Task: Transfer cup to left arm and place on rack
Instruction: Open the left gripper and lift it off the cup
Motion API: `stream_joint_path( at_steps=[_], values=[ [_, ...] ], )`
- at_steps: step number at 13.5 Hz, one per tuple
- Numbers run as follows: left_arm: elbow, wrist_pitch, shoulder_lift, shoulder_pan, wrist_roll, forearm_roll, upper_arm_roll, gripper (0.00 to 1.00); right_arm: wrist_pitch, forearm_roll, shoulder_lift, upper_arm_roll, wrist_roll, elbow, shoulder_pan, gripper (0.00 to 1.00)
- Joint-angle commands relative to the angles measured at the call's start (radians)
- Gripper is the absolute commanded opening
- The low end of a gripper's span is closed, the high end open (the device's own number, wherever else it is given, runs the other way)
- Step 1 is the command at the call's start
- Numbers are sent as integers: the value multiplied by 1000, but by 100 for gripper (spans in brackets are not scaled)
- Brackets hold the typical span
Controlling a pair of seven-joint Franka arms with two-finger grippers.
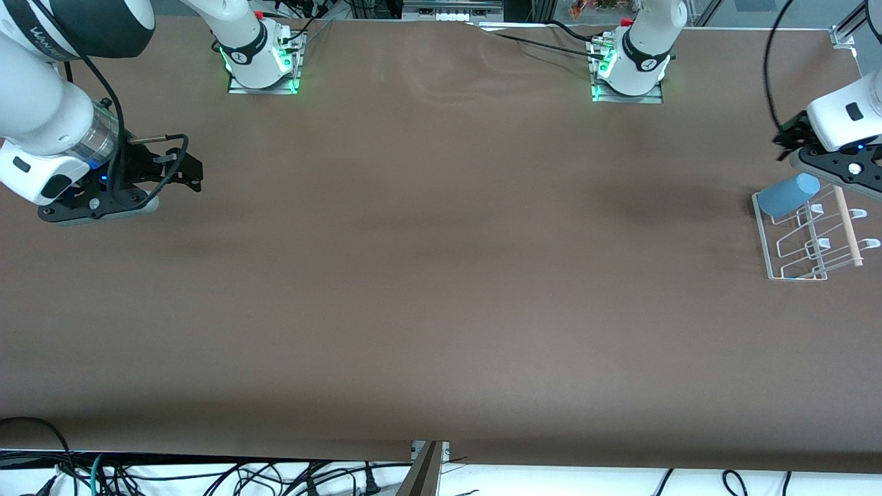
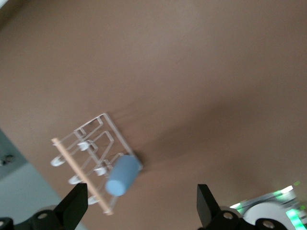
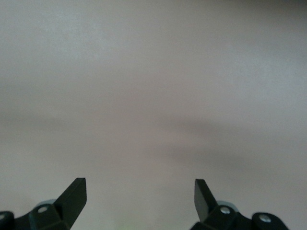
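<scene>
The cup [image 1: 787, 195] sits tilted on the rack [image 1: 813, 238], at the left arm's end of the table [image 1: 441, 275]. The left gripper [image 1: 785, 141] hangs above the table just beside the rack, holding nothing. The right gripper [image 1: 186, 169] waits over the right arm's end, also empty.

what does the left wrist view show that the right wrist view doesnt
Only the left wrist view shows the cup resting tilted on the rack, beside its wooden dowel, with the left gripper open and apart from them. Only the right wrist view shows the right gripper, open over bare table. Both share the brown table and wide-open, empty fingers.
</scene>
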Motion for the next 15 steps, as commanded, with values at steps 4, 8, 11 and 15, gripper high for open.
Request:
stream_joint_path(
  at_steps=[4,8,11,15],
  values=[
    [121,-82,27,-174,-287,-311,266,100,-6,15,3,4,-9,17,-4,99],
    [129,-85,46,-233,-300,-274,319,100,-6,15,3,4,-9,17,-4,99],
    [156,-89,75,-238,-298,-274,297,100,-6,25,3,4,-9,17,-6,99],
    [180,-118,70,-276,-303,-202,262,100,-6,30,3,3,-9,17,-7,99]
  ],
)
